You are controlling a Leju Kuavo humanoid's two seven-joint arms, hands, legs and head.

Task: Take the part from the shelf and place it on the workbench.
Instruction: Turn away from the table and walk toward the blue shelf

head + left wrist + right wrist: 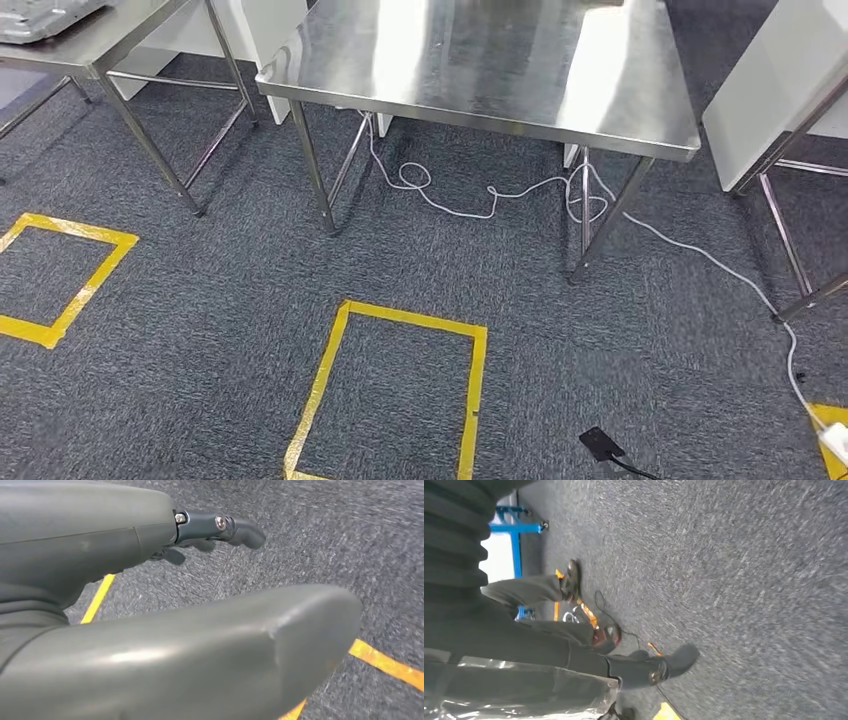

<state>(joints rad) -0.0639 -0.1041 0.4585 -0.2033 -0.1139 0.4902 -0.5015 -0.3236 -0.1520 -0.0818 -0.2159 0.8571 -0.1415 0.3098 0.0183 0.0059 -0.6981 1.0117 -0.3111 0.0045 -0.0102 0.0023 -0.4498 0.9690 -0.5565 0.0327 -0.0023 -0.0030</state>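
Well, my right robot hand (636, 670) holds nothing: the hand itself is wrapped in clear, crinkled, glossy film that catches the light. One dark finger (676, 661) sticks out past the wrapping, and the film hides the rest of my hand. The empty hand hangs over speckled grey carpet (200, 350), off the tabletop (480, 60).

My left robot hand (165, 635) holds nothing. Its thick, smooth grey thumb sits well apart from a dark jointed finger (227, 527) that points out straight, also over the carpet.

Ahead of me, the tabletop is brushed stainless steel, flat and bare, with a thin folded lip along its near edge and slim tubular legs. A white cable (500, 190) loops on the floor between those legs and trails off past the near right corner. Rectangular outlines of yellow tape (400, 390) are stuck on the carpet short of the near edge. A second steel table (90, 45) stands off the far left corner.

In the right wrist view, a person's trousered legs and dark shoes (570, 580) stand on the carpet near a blue metal frame (516, 527).
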